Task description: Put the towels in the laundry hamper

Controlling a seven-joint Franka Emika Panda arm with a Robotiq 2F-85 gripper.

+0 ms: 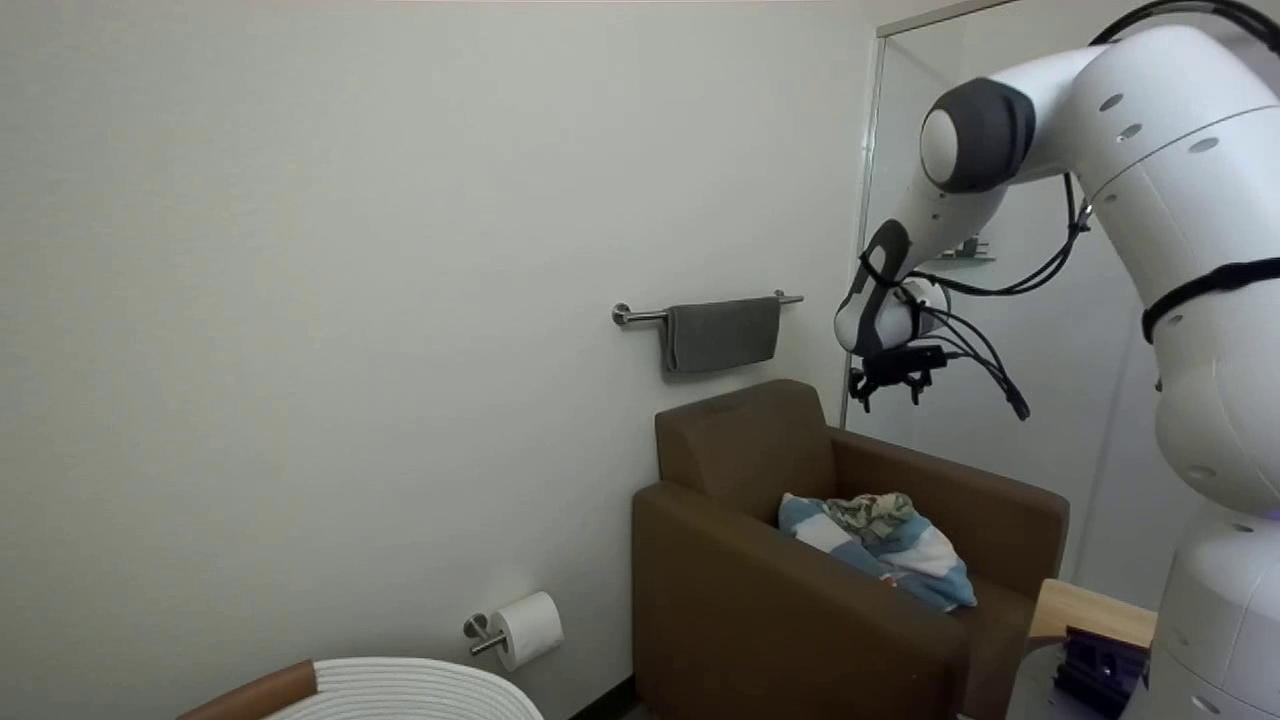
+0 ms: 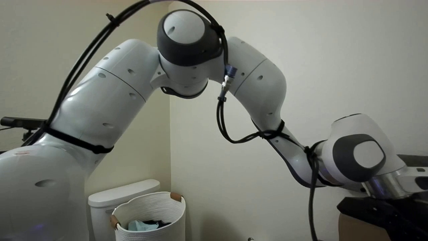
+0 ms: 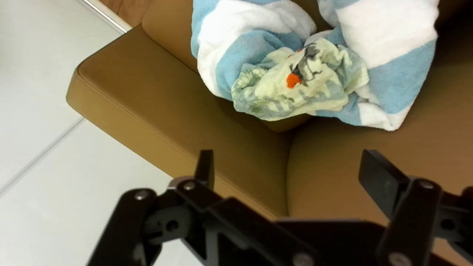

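Observation:
A blue-and-white striped towel (image 1: 935,550) lies bunched on the armchair seat. On top of it rests a small pale green patterned towel (image 3: 303,81) with an orange spot. A grey towel (image 1: 723,335) hangs folded over a wall bar. The laundry hamper (image 2: 150,235), white with brown handles, holds a light-blue cloth (image 2: 142,225) and something dark; in an exterior view just its rim (image 1: 400,690) shows. My gripper (image 1: 890,402) hangs above the armchair, apart from the towels. In the wrist view its black fingers (image 3: 382,181) stand wide open with nothing between them.
The brown armchair (image 1: 790,610) has raised arms and a backrest around the towels. A toilet (image 2: 123,192) stands behind the hamper. A toilet paper roll (image 1: 530,630) sticks out from the wall. A pale panel (image 1: 1000,380) rises beside the armchair.

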